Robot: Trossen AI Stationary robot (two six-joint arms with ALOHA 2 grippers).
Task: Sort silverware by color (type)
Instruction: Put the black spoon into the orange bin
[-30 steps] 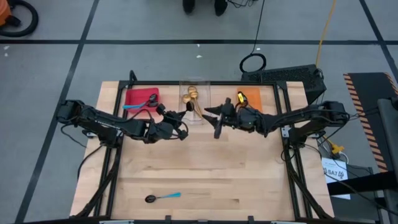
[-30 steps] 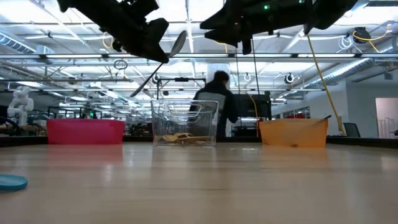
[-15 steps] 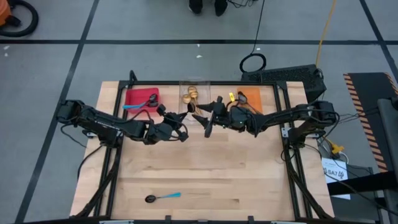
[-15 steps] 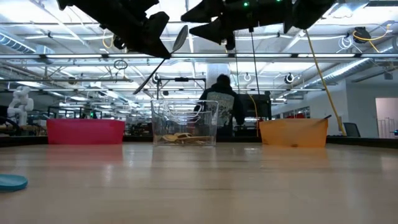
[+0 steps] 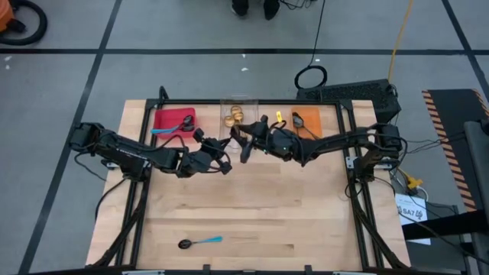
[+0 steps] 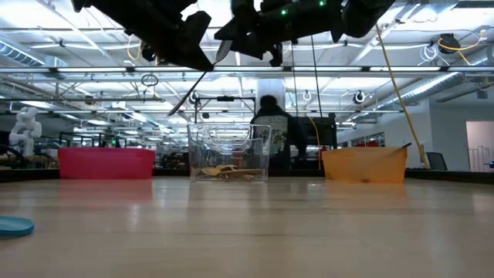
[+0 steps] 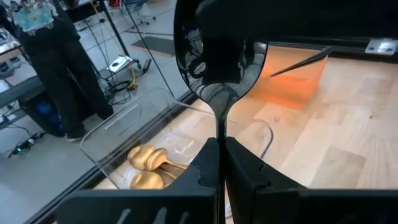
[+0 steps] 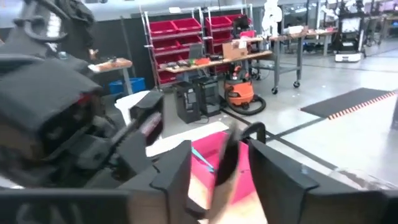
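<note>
My left gripper [image 5: 220,150] is shut on a dark silvery spoon [image 7: 217,56] and holds it high above the table's middle, in front of the clear bin [image 5: 239,122]. My right gripper [image 5: 243,143] is open and level. It reaches in from the right, and its fingers stand on either side of the spoon's bowl end [image 8: 226,160] with gaps showing. The clear bin holds gold spoons [image 7: 149,167]. A blue-handled spoon [image 5: 173,128] lies in the red bin [image 5: 183,114]. Another blue-handled spoon [image 5: 200,242] lies flat on the table near the front edge. My left gripper pinches the spoon's slim handle just below the bowl [image 7: 219,127] between its two shut fingers. The bowl [image 6: 223,49] stands up past the fingertips toward my right gripper. The handle's free end [image 6: 171,113] slants down behind the fingers, and the spoon is clear of the table.
An orange bin [image 5: 309,121] with a dark spoon in it stands at the back right, in a row with the clear and red bins. Bare wooden tabletop [image 5: 252,206] spreads out in front of both arms. A person [image 6: 270,131] stands beyond the far edge.
My right gripper has moved toward the table's left, from near the clear bin's right edge to the spoon held by my left gripper, and its fingers now flank the bowl. The left gripper and the spoon have stayed in place.
</note>
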